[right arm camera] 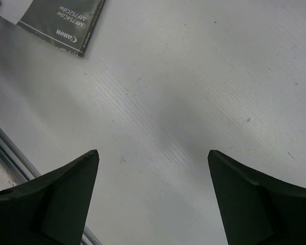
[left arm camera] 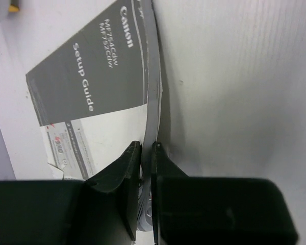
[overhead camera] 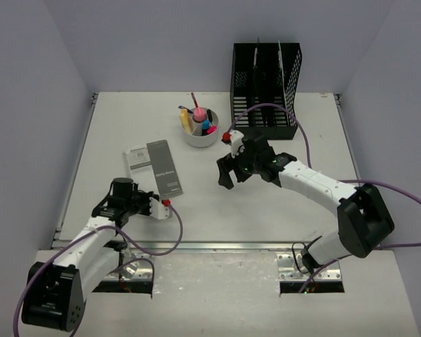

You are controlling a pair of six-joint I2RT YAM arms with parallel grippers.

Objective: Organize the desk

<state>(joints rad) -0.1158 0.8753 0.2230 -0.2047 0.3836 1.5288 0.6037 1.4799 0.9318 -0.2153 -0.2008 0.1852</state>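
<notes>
Top view: the desk (overhead camera: 266,207) fills the middle of the frame, from the rail (overhead camera: 217,246) at its near edge by my arm bases to the far wall. A cup (overhead camera: 200,140) of coloured pens stands at the back centre, with a black mesh rack (overhead camera: 265,84) upright just to its right. A grey booklet (overhead camera: 163,167) lies left of centre, partly over a white sheet (overhead camera: 134,161).

Left wrist view: my left gripper (left arm camera: 147,148) is clamped on the near edge of the booklet. The two fingers (left arm camera: 123,173) are almost together, with only the thin stack of pages between them. The cover, reading "Canon Setup Guide", curves up from the desk on the gripped side.

Right wrist view: my right gripper (right arm camera: 153,153) hangs over bare desk with its jaws wide apart and nothing between them. A corner of the booklet shows at upper left and the rail at lower left. In the top view this gripper is near the desk's centre, just in front of the cup and well apart from the booklet.
</notes>
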